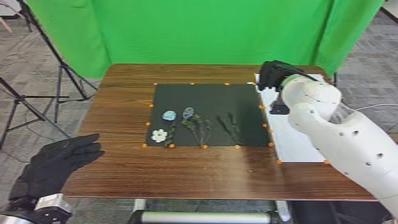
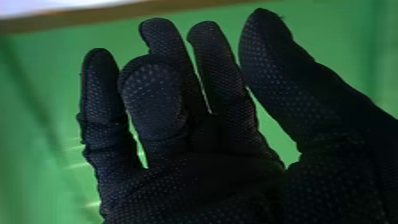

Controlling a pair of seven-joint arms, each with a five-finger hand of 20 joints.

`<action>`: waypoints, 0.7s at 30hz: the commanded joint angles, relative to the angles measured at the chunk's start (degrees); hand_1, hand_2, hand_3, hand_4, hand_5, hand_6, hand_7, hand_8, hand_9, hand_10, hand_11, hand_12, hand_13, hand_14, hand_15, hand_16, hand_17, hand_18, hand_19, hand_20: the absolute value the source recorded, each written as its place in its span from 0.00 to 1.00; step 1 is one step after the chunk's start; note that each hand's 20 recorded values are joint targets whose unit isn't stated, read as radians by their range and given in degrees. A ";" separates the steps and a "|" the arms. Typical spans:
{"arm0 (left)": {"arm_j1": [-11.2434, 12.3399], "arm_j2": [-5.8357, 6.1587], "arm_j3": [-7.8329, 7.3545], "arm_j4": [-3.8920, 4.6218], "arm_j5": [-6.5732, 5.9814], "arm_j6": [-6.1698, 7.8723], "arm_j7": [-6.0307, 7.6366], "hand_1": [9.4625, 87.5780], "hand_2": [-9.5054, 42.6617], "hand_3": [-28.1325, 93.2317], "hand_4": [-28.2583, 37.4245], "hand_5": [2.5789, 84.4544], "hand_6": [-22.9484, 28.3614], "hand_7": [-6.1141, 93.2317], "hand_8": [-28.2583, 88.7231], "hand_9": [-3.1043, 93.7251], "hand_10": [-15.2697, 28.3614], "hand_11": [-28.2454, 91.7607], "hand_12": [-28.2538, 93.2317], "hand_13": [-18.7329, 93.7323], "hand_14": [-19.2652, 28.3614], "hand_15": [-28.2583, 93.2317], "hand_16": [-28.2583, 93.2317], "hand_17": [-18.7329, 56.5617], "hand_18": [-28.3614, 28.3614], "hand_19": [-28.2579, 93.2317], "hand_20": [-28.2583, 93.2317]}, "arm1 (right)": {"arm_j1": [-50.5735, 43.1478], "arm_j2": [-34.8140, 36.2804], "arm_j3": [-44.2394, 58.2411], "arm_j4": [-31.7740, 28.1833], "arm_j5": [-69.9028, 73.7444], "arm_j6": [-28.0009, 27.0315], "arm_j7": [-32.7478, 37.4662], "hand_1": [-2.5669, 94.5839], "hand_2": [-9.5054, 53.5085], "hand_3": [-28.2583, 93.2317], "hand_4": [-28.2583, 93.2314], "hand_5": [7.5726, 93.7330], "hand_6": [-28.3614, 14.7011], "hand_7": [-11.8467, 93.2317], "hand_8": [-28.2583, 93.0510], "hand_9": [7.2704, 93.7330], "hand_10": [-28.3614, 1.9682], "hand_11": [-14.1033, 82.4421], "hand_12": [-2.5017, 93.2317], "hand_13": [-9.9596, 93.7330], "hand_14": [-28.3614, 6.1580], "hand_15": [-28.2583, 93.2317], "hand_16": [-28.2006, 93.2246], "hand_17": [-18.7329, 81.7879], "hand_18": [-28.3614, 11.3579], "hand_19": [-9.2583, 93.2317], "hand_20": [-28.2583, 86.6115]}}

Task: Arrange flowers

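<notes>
At the near left, the black-gloved left hand (image 1: 67, 156) is beside the brown wooden tabletop (image 1: 204, 180), its fingers loosely extended. Farther in, a small white flower (image 1: 159, 135) lies near the near left corner of a flat black sheet (image 1: 173, 100), with a pale blue flower (image 1: 169, 115) beyond it, a grey-blue flower (image 1: 188, 113) just right of that and slim dark green sprigs (image 1: 233, 127) farther right. At the far right, the black-gloved right hand (image 1: 275, 72) is partly open, thumb apart.
</notes>
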 commanded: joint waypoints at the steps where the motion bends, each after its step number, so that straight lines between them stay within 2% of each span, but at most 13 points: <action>1: -0.23 -0.72 0.40 0.31 0.41 -0.25 0.09 0.23 0.29 0.88 0.17 0.59 0.75 0.20 0.17 0.46 0.88 0.55 0.32 0.42 1.00 0.74 0.13 0.12 0.90 0.72 0.36 | -3.04 5.56 4.31 5.85 -2.28 -2.99 2.17 0.42 0.05 0.94 0.00 0.56 0.55 0.31 0.13 0.58 0.34 0.39 0.20 0.70 0.54 0.89 0.40 0.43 0.20 0.89 0.37; 5: -0.76 -0.72 1.10 0.54 0.31 -0.33 0.39 0.23 0.29 0.88 0.17 0.59 0.75 0.20 0.17 0.46 0.88 0.55 0.32 0.43 1.00 0.74 0.13 0.12 0.90 0.72 0.36 | -3.74 4.32 5.88 7.72 -3.06 -2.46 2.24 0.41 0.03 0.94 0.00 0.55 0.56 0.31 0.13 0.57 0.33 0.39 0.20 0.70 0.54 0.89 0.39 0.43 0.20 0.89 0.36; 6: -0.15 0.03 1.25 0.50 -0.14 0.22 1.34 0.23 0.29 0.88 0.17 0.59 0.75 0.20 0.17 0.46 0.88 0.55 0.32 0.42 1.00 0.74 0.13 0.12 0.90 0.72 0.36 | -3.43 4.13 5.59 8.27 -3.52 -1.95 2.09 0.41 0.03 0.94 0.00 0.55 0.56 0.31 0.13 0.56 0.33 0.39 0.20 0.69 0.53 0.89 0.39 0.43 0.20 0.89 0.36; 7: -0.65 -0.15 1.36 0.66 -0.04 -0.19 0.86 0.23 0.29 0.88 0.17 0.59 0.75 0.20 0.17 0.46 0.88 0.55 0.32 0.42 1.00 0.74 0.13 0.12 0.90 0.72 0.36 | -3.79 4.07 5.86 8.39 -3.78 -1.31 2.27 0.41 0.03 0.94 0.00 0.54 0.56 0.31 0.13 0.56 0.32 0.39 0.20 0.69 0.53 0.89 0.39 0.43 0.19 0.89 0.36; 10: -0.83 -0.22 1.69 0.71 0.02 -0.12 1.01 0.23 0.29 0.88 0.17 0.59 0.75 0.20 0.17 0.46 0.88 0.55 0.32 0.42 1.00 0.74 0.13 0.12 0.90 0.72 0.36 | -3.09 3.03 6.00 9.80 -4.11 -1.57 2.19 0.41 0.02 0.94 0.00 0.53 0.56 0.31 0.12 0.55 0.32 0.38 0.20 0.69 0.54 0.89 0.39 0.42 0.20 0.89 0.36; 12: -0.54 0.37 1.81 0.79 -0.41 0.18 1.78 0.23 0.29 0.88 0.17 0.59 0.75 0.20 0.17 0.46 0.88 0.55 0.32 0.43 1.00 0.74 0.13 0.12 0.90 0.72 0.36 | -2.69 2.60 5.70 10.70 -3.88 -1.23 2.54 0.41 0.02 0.94 0.00 0.53 0.56 0.31 0.12 0.54 0.32 0.38 0.20 0.69 0.53 0.89 0.39 0.42 0.19 0.89 0.36; 16: -0.86 0.42 2.13 0.99 -0.39 0.07 2.10 0.23 0.29 0.88 0.17 0.59 0.75 0.20 0.17 0.46 0.88 0.55 0.32 0.42 1.00 0.74 0.13 0.12 0.90 0.72 0.37 | -2.70 0.76 6.25 12.59 -4.18 -1.08 2.38 0.41 0.02 0.94 0.00 0.52 0.56 0.30 0.12 0.54 0.32 0.37 0.20 0.68 0.53 0.89 0.39 0.42 0.19 0.89 0.36; 17: -0.69 0.19 2.01 1.01 -0.56 -0.31 2.14 0.23 0.29 0.88 0.17 0.59 0.75 0.20 0.17 0.46 0.88 0.55 0.32 0.42 1.00 0.74 0.13 0.12 0.90 0.72 0.37 | -2.35 0.14 5.90 13.35 -4.21 -0.78 2.39 0.41 0.02 0.94 0.00 0.52 0.56 0.30 0.12 0.54 0.32 0.37 0.20 0.68 0.53 0.89 0.39 0.42 0.19 0.89 0.36; 19: -0.18 0.20 2.48 1.12 -1.17 -0.13 2.54 0.23 0.29 0.88 0.17 0.59 0.75 0.20 0.17 0.46 0.88 0.55 0.32 0.42 1.00 0.74 0.13 0.12 0.90 0.72 0.37 | -1.64 -0.64 4.80 14.50 -3.78 -0.90 2.91 0.41 0.01 0.94 0.00 0.52 0.56 0.30 0.12 0.54 0.32 0.37 0.20 0.68 0.53 0.89 0.39 0.42 0.19 0.89 0.36; 21: -0.18 0.92 3.29 1.40 -1.63 0.41 3.22 0.23 0.29 0.88 0.17 0.59 0.75 0.20 0.17 0.46 0.88 0.55 0.32 0.42 1.00 0.74 0.13 0.12 0.90 0.72 0.37 | -2.00 -2.11 5.84 15.28 -5.44 -2.60 3.38 0.41 0.01 0.94 0.00 0.52 0.56 0.30 0.12 0.54 0.32 0.37 0.20 0.68 0.53 0.89 0.39 0.42 0.19 0.89 0.36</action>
